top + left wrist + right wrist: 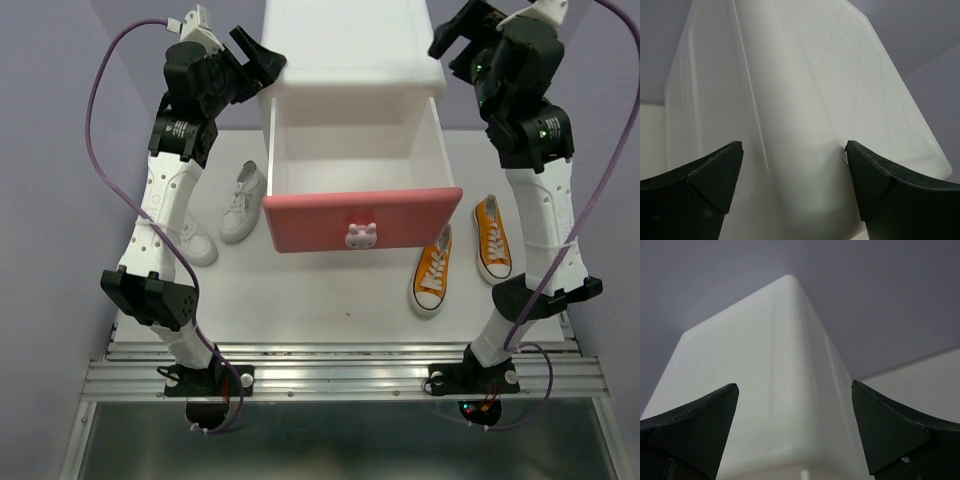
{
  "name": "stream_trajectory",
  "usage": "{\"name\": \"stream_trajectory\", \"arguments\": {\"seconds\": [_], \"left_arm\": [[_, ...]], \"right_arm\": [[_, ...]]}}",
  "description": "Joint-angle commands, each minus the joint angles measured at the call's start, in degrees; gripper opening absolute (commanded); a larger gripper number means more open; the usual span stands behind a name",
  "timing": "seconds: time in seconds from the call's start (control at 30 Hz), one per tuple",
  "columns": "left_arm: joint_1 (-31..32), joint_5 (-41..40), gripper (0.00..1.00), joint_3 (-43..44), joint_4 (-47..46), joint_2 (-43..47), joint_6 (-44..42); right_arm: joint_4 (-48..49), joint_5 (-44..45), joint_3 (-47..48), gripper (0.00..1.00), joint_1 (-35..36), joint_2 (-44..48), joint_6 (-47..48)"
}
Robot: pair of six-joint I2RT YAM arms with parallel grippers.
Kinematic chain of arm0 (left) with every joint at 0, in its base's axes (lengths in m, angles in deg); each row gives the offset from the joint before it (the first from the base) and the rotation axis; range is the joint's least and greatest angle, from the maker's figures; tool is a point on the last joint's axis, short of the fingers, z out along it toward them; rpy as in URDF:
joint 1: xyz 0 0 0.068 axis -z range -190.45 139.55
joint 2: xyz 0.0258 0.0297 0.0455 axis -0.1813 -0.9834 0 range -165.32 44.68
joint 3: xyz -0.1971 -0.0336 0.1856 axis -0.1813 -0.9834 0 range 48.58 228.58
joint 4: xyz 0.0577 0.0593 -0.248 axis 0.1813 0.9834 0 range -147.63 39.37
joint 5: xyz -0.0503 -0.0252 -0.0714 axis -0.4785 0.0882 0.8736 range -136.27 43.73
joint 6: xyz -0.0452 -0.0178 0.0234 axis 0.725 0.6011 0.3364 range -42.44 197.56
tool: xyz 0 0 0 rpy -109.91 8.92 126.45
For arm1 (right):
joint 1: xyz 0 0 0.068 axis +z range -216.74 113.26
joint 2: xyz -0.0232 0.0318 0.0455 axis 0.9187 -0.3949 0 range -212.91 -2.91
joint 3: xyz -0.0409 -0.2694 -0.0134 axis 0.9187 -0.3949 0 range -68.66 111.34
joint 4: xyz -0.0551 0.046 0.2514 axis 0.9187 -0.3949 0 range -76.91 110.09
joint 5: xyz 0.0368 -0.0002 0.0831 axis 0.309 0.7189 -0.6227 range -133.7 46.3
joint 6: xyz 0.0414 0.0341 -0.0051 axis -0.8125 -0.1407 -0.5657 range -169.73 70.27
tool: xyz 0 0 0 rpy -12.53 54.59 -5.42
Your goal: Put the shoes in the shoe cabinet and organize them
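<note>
The white shoe cabinet (350,45) stands at the back middle, its darker pink upper drawer (362,220) pulled out and empty, with a bunny knob (361,236). Two white sneakers (243,203) (190,243) lie left of the drawer. Two orange sneakers (433,270) (492,238) lie right of it. My left gripper (262,52) is open and empty at the cabinet's upper left corner; the cabinet wall (800,100) fills the left wrist view. My right gripper (452,32) is open and empty at the upper right corner; the cabinet corner (770,370) shows in the right wrist view. The lower drawer is hidden.
The white table (320,300) ends in a metal rail (340,365) at the near edge, where both arm bases are bolted. Purple cables (100,150) loop beside each arm. A lilac wall stands behind the cabinet.
</note>
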Motion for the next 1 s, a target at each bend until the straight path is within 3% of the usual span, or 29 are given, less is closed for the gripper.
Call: {"name": "stream_trajectory", "arguments": {"seconds": [0.0, 0.1, 0.4, 0.47, 0.6, 0.8, 0.97], "left_arm": [[-1.09, -2.47, 0.93, -2.91, 18.68, -4.83, -6.15], [-1.09, -2.21, 0.93, -3.0, 18.86, -4.91, -6.59], [-1.09, -1.94, 0.93, -2.3, 19.03, -5.27, -6.68], [-1.09, -1.94, 0.93, -2.3, 19.03, -5.35, -6.68], [-1.09, -2.12, 0.94, -2.39, 18.95, -5.44, -6.33], [-1.09, -2.56, 0.94, -1.6, 19.47, -5.27, -6.33], [-1.09, -2.56, 0.94, -1.5, 19.82, -5.27, -6.15]], "right_arm": [[3.98, -2.38, -2.3, 1.0, -7.47, 6.15, -3.75], [-0.83, -1.85, -7.83, 1.0, -13.44, 9.06, -6.04], [-27.3, -3.34, -14.95, 1.0, -20.93, 8.45, -10.34], [-25.39, -3.96, -20.74, 1.0, -21.54, 12.03, -12.1], [-13.46, -7.37, -44.69, 1.0, -22.07, 21.45, -13.96], [-17.29, -18.18, -58.54, 1.0, -22.07, 22.69, -11.76], [-15.19, -19.87, -68.66, 1.0, -22.07, 22.78, -9.04]]}}
